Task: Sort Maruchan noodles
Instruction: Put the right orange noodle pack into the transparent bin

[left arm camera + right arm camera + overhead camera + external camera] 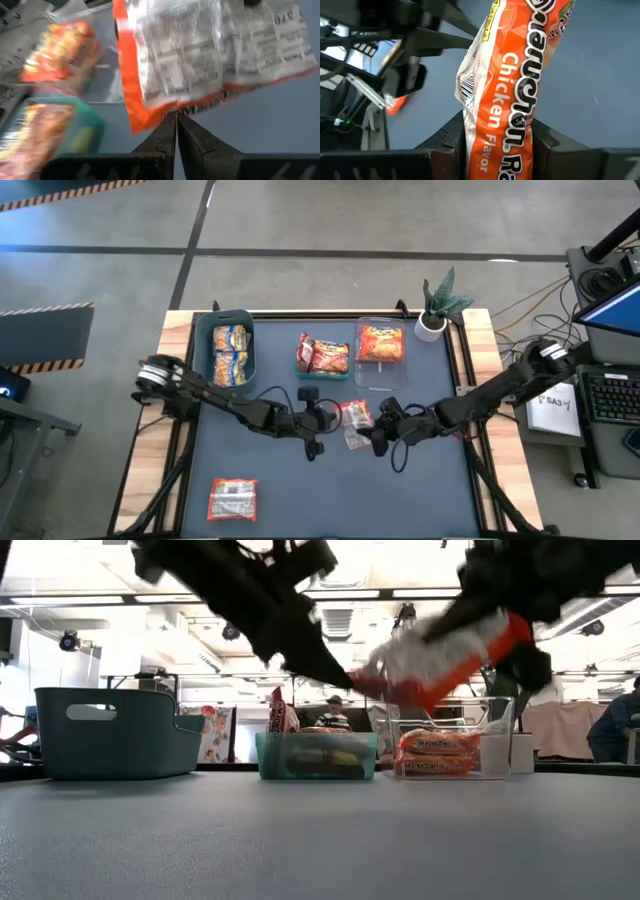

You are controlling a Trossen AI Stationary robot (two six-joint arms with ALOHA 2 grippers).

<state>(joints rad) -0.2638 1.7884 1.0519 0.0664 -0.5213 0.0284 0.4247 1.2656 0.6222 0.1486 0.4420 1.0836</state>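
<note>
Orange chicken-flavor packet (502, 95) sits clamped in the right hand (378, 438); left hand (176, 120) pinches its edge, fingers closed.

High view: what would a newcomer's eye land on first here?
Both grippers meet at the table's middle on one orange Maruchan chicken packet, held up off the mat: the left gripper pinches its edge, the right gripper clamps its body. Behind them stand three bins: a teal bin with yellow-and-blue packets, a small middle bin, and a clear bin with orange ones.

Teal bin (224, 326), clear bin (380, 323), potted plant (440, 305) at table's far edge.
</note>
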